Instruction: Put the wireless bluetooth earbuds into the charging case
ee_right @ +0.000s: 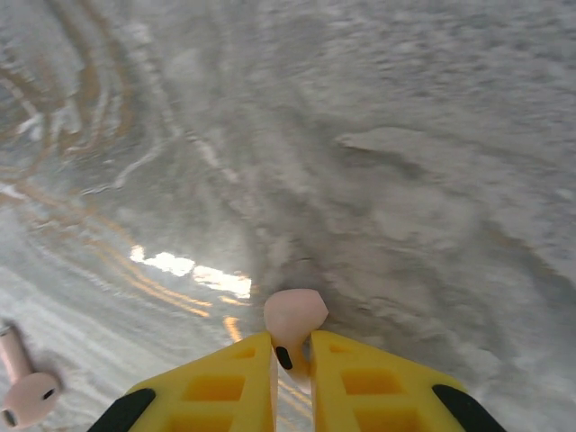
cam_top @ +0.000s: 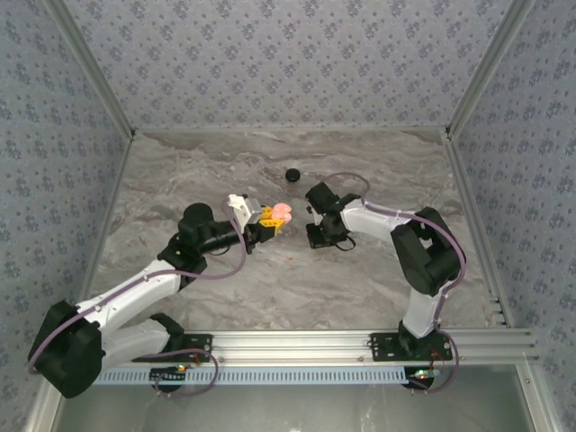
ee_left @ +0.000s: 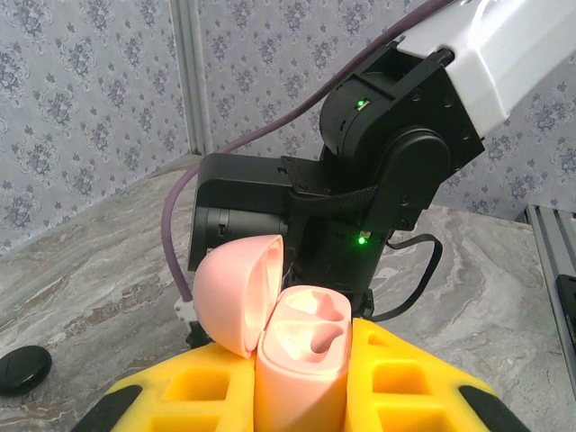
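- The left fingers, yellow, are closed narrowly on the charging case and hold it upright above the counter.
- The case stands open: its lid is swung to the left on the hinge, and both moulded wells show bare pink.
- The right fingers pinch one pink earbud by its stem, with the rounded head poking out past the tips. Whether it touches the counter I cannot tell.
- A second earbud, also pink, lies loose on the counter, well to the left of the right fingers.
- A black round puck sits farther back on the counter, apart from both arms.
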